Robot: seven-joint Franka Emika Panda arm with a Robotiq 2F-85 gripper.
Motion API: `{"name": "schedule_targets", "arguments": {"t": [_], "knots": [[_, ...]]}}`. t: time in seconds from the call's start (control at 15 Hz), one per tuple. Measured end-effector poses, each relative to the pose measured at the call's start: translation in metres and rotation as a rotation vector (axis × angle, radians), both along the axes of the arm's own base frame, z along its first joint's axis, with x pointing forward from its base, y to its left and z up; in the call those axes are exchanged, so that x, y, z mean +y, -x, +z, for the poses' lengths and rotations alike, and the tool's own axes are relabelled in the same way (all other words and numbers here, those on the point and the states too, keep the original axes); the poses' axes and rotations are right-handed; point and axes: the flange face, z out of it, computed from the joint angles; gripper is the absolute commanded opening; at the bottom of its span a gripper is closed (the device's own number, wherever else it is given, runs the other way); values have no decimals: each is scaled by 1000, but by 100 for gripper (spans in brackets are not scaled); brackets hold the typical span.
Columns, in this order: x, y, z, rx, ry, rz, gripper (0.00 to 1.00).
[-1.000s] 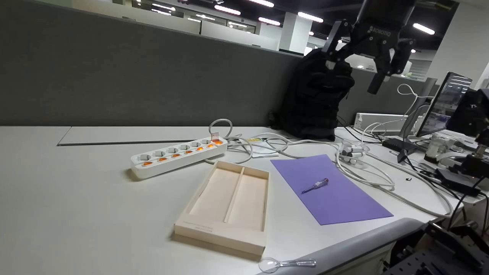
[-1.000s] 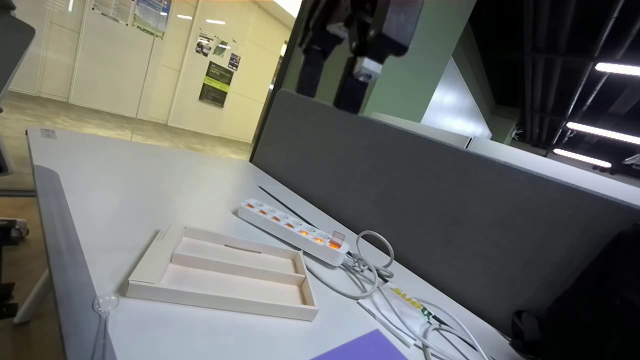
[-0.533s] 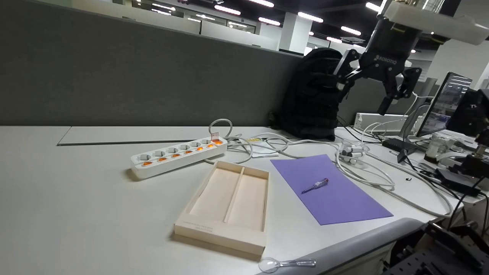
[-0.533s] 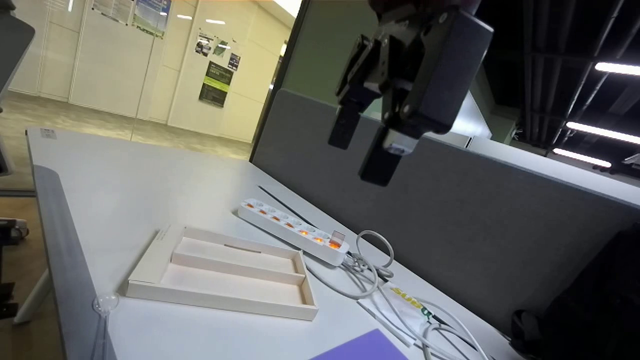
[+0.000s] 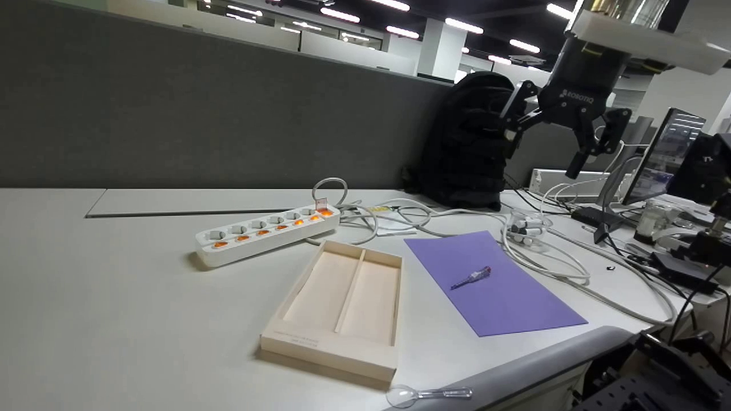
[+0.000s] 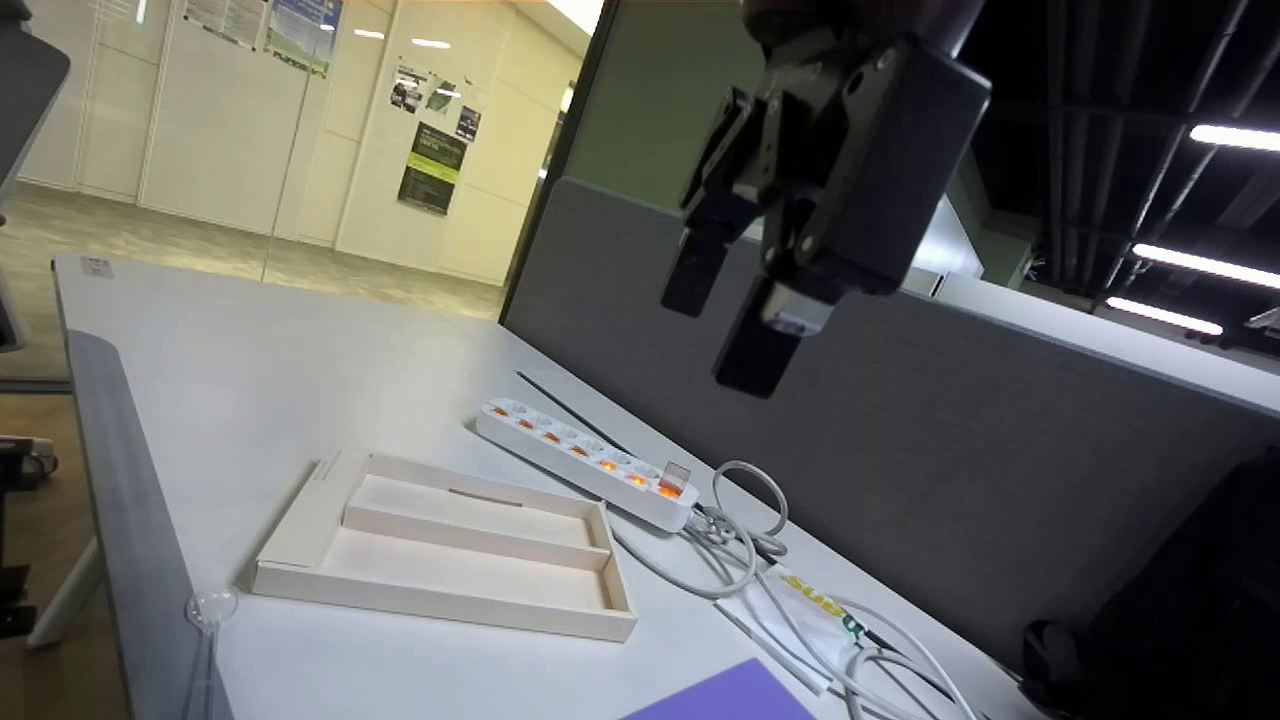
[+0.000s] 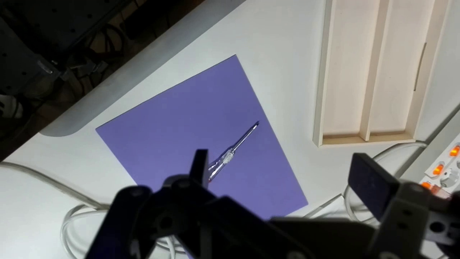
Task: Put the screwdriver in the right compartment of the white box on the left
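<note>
The screwdriver (image 5: pixel 472 278), slender and clear with a metal shaft, lies on a purple sheet (image 5: pixel 525 308). It also shows in the wrist view (image 7: pixel 229 155), its handle end partly behind a finger. The white box (image 5: pixel 328 361) lies left of the sheet; it also shows in an exterior view (image 6: pixel 430 603) and the wrist view (image 7: pixel 321 104). Its right compartment (image 5: pixel 371 302), the half closer to the sheet, is empty. My gripper (image 5: pixel 541 161) is open and empty, high above the table and pointing down. It also shows in an exterior view (image 6: pixel 718 345) and the wrist view (image 7: pixel 282 163).
A white power strip (image 5: pixel 268 235) with orange switches lies behind the box. Cables (image 5: pixel 548 268) loop behind and right of the sheet. A clear spoon (image 5: pixel 431 394) lies by the table's front edge. A black backpack (image 5: pixel 468 148) stands against the grey partition (image 5: pixel 228 114).
My gripper has come down and moved right in both exterior views, mostly in the earlier half second, and a little lower since. It stays open. The screwdriver and box have not moved.
</note>
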Motion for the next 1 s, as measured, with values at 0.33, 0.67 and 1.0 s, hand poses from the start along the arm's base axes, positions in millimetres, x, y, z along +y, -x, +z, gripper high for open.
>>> {"name": "schedule_targets", "arguments": {"t": [0.33, 0.67, 1.0], "knots": [[-32, -3, -36, 33, -15, -158, 100], [-48, -11, -74, 81, -25, -387, 100], [-51, -28, -101, 164, -41, -596, 100]]}}
